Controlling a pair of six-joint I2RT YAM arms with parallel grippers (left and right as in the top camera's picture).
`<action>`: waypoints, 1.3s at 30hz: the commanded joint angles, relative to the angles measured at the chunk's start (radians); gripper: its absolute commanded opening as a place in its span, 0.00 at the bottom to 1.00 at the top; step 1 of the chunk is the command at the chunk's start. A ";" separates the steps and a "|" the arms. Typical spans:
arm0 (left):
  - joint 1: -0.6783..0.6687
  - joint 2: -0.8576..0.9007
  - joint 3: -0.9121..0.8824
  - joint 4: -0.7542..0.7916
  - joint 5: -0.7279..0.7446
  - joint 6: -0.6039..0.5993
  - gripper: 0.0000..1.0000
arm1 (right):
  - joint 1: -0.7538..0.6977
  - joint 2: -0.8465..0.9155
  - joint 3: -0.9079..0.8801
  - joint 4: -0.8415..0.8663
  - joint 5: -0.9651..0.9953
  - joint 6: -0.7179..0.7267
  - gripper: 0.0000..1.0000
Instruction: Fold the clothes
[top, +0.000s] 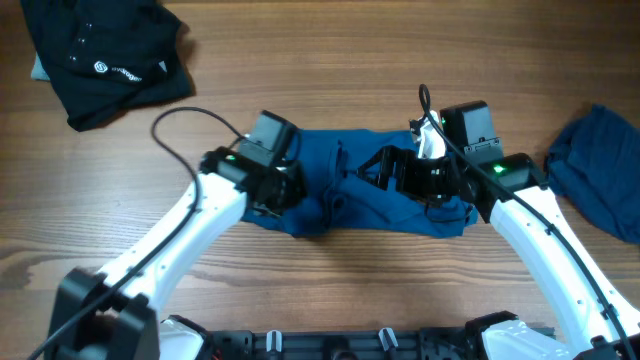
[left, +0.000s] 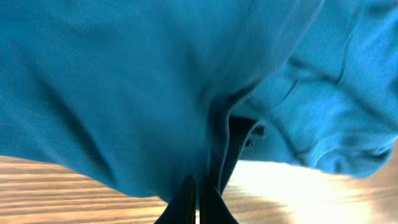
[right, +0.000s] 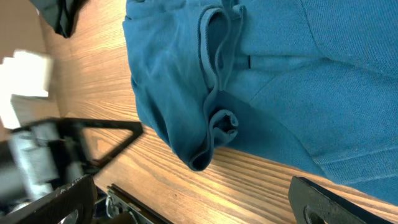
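One big wooden table (top: 330, 280) fills the whole overhead view. The blue T-shirt (top: 330, 155) lies in the middle of the frame, bunched up and wrinkly, not flat. It reaches from one arm across to the other.

A black cloth (top: 100, 50) with small white print sits crumpled in the upper left corner. A darker blue cloth (top: 600, 175) lies at the right edge of the frame, well apart from the T-shirt.

The left arm (top: 170, 240) is white and comes up from the lower left to the left end of the T-shirt. The right arm (top: 550, 235) comes up from the lower right to the right end.

The left gripper (top: 290, 190) is above the left part of the T-shirt. In the left wrist view its two dark fingers (left: 186, 202) are pressed together at the bottom middle of the frame, right at the edge of the cloth. I cannot tell if a bit of cloth is caught between them.

The right gripper (top: 375, 172) hangs over the middle of the T-shirt. In the right wrist view its fingers stand far apart in the two bottom corners, with nothing between them but table and shirt.

A rolled-up edge (right: 221, 124) of the T-shirt shows in the middle of that view.

A thin black cable (top: 200, 110) loops above the table, upper left of the left gripper.
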 joint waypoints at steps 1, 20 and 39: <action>-0.050 0.066 -0.004 0.041 0.035 -0.003 0.05 | 0.003 0.008 -0.003 0.002 0.006 0.014 1.00; -0.062 0.298 -0.003 0.087 0.113 -0.054 0.04 | 0.003 0.008 -0.003 -0.002 0.006 0.011 1.00; -0.057 0.164 0.000 0.360 -0.166 -0.025 0.14 | 0.003 0.008 -0.003 0.018 0.006 0.014 1.00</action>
